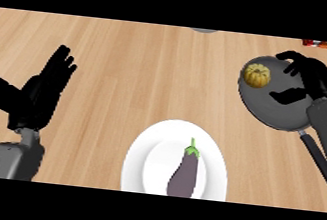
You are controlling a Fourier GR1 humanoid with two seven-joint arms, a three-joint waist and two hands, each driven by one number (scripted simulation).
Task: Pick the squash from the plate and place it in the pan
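The squash (257, 75) lies inside the pan (270, 110) at the upper right of the frame, near the pan's upper left rim. The right hand (312, 80) hovers over the pan just right of the squash, its fingers (286, 96) spread and loosely bent, holding nothing and apart from the squash. The left hand (38, 91) rests open at the left, fingers up. An eggplant (185, 173) lies on the white plate (143, 155) at the lower centre of the table (141, 64).

no readable text, no labels, no numbers anywhere
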